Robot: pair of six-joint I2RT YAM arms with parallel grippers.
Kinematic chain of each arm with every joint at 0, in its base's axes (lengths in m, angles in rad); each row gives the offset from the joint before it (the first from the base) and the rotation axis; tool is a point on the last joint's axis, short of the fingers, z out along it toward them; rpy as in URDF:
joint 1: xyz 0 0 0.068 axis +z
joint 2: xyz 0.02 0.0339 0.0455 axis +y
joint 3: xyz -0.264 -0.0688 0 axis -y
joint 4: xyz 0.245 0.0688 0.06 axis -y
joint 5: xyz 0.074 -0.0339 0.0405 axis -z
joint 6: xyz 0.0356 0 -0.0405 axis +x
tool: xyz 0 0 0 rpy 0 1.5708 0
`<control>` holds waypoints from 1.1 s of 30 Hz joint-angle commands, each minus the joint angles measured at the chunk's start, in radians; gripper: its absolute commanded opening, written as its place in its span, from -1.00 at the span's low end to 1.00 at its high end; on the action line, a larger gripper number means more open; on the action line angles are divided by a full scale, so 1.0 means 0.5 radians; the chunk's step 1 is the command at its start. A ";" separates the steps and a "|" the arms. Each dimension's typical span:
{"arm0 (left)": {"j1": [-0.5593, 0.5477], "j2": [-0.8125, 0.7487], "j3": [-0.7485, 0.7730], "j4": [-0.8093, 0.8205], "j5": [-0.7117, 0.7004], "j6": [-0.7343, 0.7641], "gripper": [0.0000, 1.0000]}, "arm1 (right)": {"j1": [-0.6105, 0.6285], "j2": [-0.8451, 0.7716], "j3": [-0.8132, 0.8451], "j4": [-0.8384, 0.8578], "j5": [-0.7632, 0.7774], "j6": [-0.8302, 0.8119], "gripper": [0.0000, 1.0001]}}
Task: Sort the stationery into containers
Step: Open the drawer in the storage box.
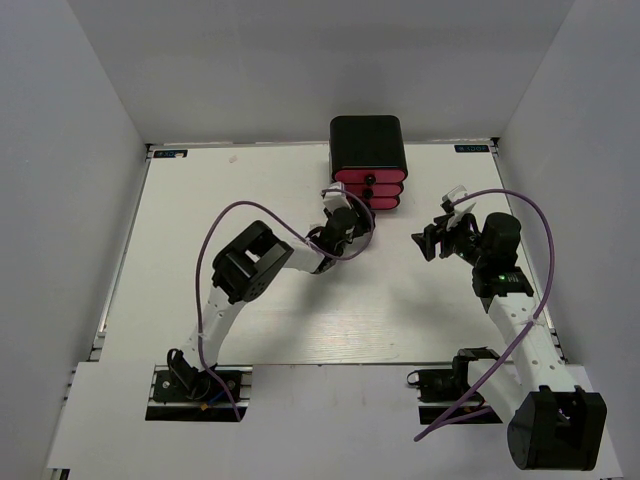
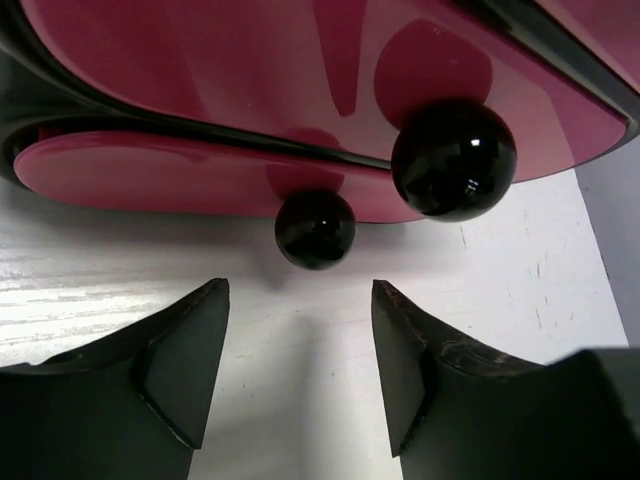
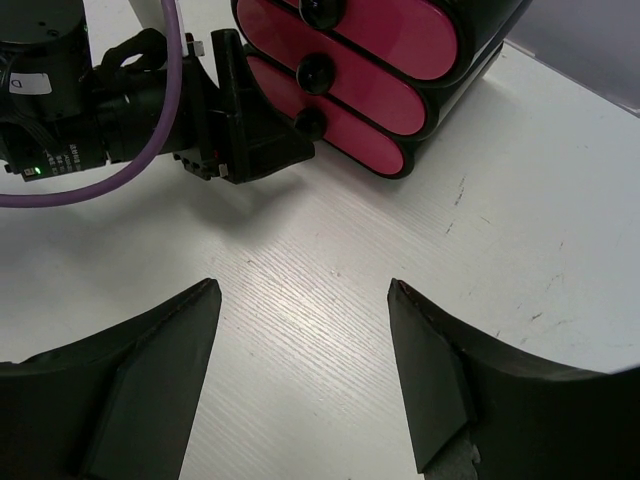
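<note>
1. Seen from above: black rounded box-shaped cabinet (image 1: pixel 367 135) at the middle of the far edge of the white wood-grain worktop (image 1: pixel 300 320), its three stacked glossy pink drawers (image 1: pixel 369 190) facing the arms.
2. Left hand (image 1: pixel 350 213) reaching up to the drawer fronts, just short of them. Left arm bent across the middle of the worktop, a purple cable (image 1: pixel 215 255) looping above it.
3. From the left wrist: left hand (image 2: pixel 298 300) released, black fingers (image 2: pixel 190 360) spread wide, grasping nothing, only bare worktop between them.
4. Just ahead of that gap and apart from both fingers: the small black round knob (image 2: pixel 315 228) of the lowest drawer (image 2: pixel 150 175). Up and to the right, larger in view, the glossy black knob (image 2: pixel 453 158) of the drawer above.
5. Right hand (image 1: pixel 428 240) to the right of the cabinet and nearer the arms, apart from it, turned toward the left hand.
6. From the right wrist: right hand (image 3: pixel 303 290) likewise released, fingers wide apart over bare worktop, nothing held.
7. Also in the right-wrist view: the cabinet at the top, all three pink fronts showing, each with its knob; whether fully shut, impossible to tell. Left hand low beside the cabinet, a fingertip just beside the lowest knob.
</note>
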 commanded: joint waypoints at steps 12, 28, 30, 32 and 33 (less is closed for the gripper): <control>0.027 0.098 0.227 -0.123 -0.262 -0.206 0.39 | -0.005 -0.005 -0.029 0.078 -0.048 -0.032 0.47; 0.027 0.154 0.341 -0.151 -0.327 -0.206 -0.08 | -0.008 -0.002 -0.038 0.087 -0.042 -0.050 0.44; 0.027 0.154 0.341 -0.151 -0.308 -0.206 -0.20 | -0.005 0.001 -0.035 0.084 -0.042 -0.053 0.44; 0.027 0.154 0.320 -0.129 -0.290 -0.206 -0.28 | -0.008 -0.002 -0.038 0.084 -0.039 -0.056 0.44; 0.027 0.154 0.301 -0.111 -0.290 -0.206 -0.31 | -0.008 -0.005 -0.038 0.084 -0.042 -0.056 0.44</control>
